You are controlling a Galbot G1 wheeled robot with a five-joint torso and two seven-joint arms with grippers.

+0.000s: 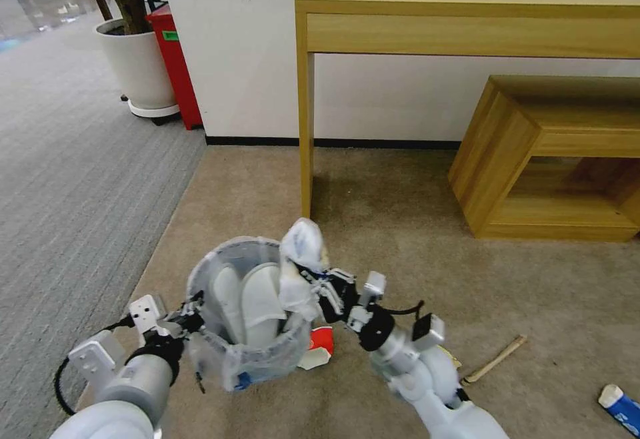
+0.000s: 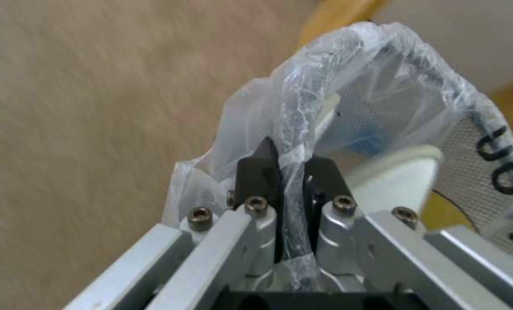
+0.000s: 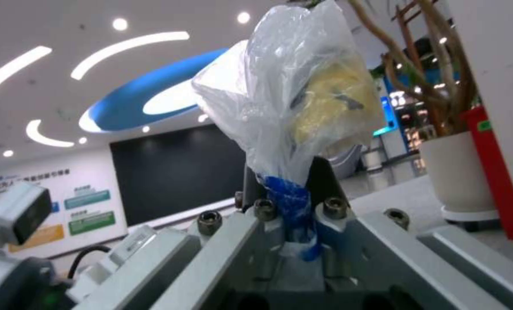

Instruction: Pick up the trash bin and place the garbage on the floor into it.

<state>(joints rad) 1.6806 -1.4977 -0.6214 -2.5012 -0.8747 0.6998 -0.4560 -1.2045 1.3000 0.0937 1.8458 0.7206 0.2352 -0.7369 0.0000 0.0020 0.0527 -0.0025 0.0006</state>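
Both grippers we see holding things above the floor [image 1: 413, 239].
Our left gripper [image 2: 290, 172] jaws clamp the trash bin [image 1: 250, 312] rim; our right gripper [image 3: 288, 189] jaws pinch a crumpled wrapper [image 3: 293, 90].

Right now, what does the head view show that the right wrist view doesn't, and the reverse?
Head view alone: the left pincer clamped on the trash bin rim, two white slippers inside it, and a wooden stick and blue-white carton lying on the floor. Right wrist view alone: the ceiling lights and dark screen. Both: the right pincer shut on a crumpled wrapper, and the potted plant.
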